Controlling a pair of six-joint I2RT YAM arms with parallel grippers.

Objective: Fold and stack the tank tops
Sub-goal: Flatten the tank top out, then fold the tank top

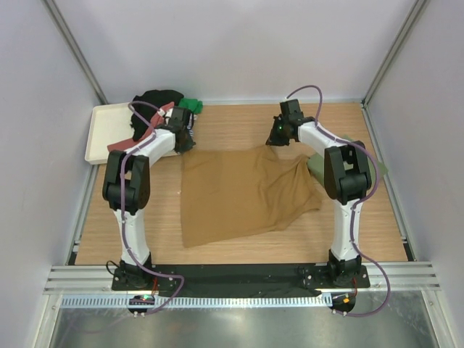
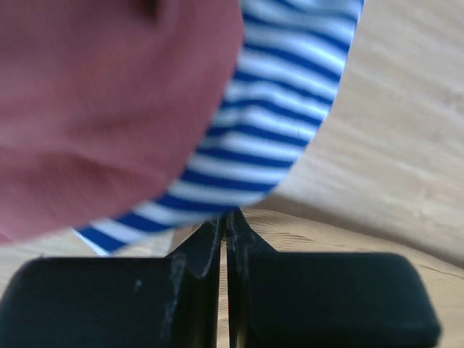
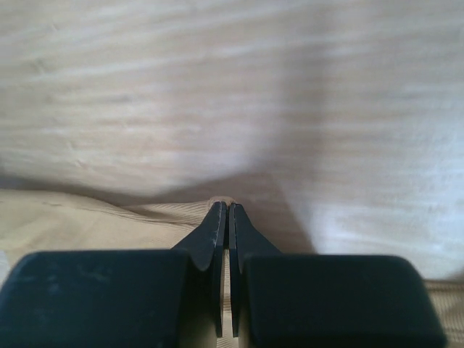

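Pale plain walls enclose a light wooden worktop (image 1: 239, 254) with fine straight grain; a mustard tank top (image 1: 239, 192) lies spread flat in the middle of it, a soft ribbed cloth in a rough rectangle, rumpled along its right side.

At the mustard tank top's far left corner sits the left gripper (image 1: 186, 139), its black fingers pressed together at the cloth's edge; whether any cloth is caught between them I cannot tell.

At the far right corner the right gripper (image 1: 276, 136) pinches the ribbed hem, its jaws closed on it.

Far left of the mustard tank top lies a flat cream tray (image 1: 101, 134), rectangular with a low rim; the end of it nearest that top carries a heap of a black top (image 1: 156, 98) and a red top (image 1: 148, 127), with a green top (image 1: 192, 105) at the heap's edge; a blue-and-white striped top (image 2: 283, 109) shows in the left wrist view, just beyond the fingers.

Right of the mustard tank top, partly hidden by the right arm, lies an olive top (image 1: 314, 168).
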